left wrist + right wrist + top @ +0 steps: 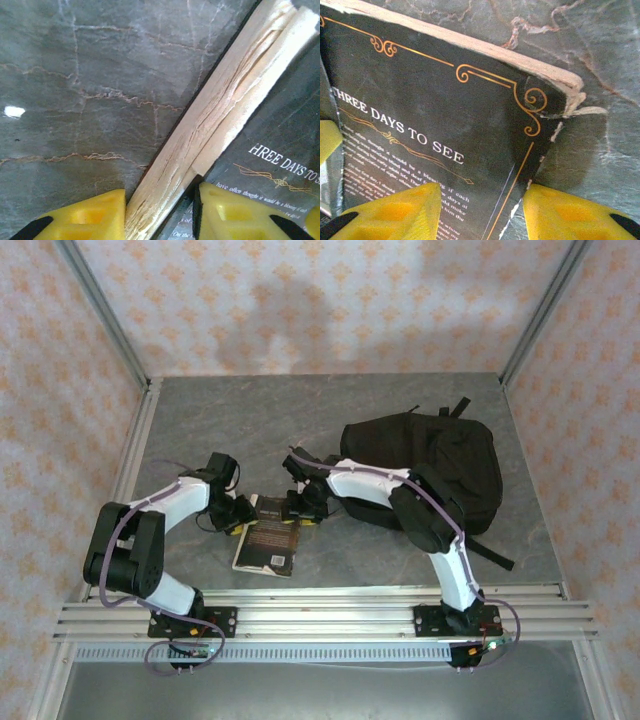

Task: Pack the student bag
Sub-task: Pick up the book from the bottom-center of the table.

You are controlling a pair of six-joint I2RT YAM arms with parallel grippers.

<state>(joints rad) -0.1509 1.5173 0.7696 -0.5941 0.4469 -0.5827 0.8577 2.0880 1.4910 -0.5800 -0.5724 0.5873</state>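
Observation:
The student bag (440, 465), a large black backpack, lies at the back right of the table with its straps trailing toward the front. A black book (268, 540) with orange and white lettering lies flat in the middle, left of the bag. My left gripper (237, 515) is at the book's far left corner. In its wrist view the jaws (160, 215) are partly open astride the book's pale page edge (220, 100), one finger on the table side and one on the cover. My right gripper (303, 505) is at the far right corner, open (482, 210). One of its fingers is over the cover (435, 100) and the other is past the worn edge.
The grey marbled table (250, 420) has bare room at the back and left. Metal frame posts and patterned walls enclose it. An aluminium rail (320, 610) runs along the front edge by the arm bases. The right arm's elbow overlaps the bag's front.

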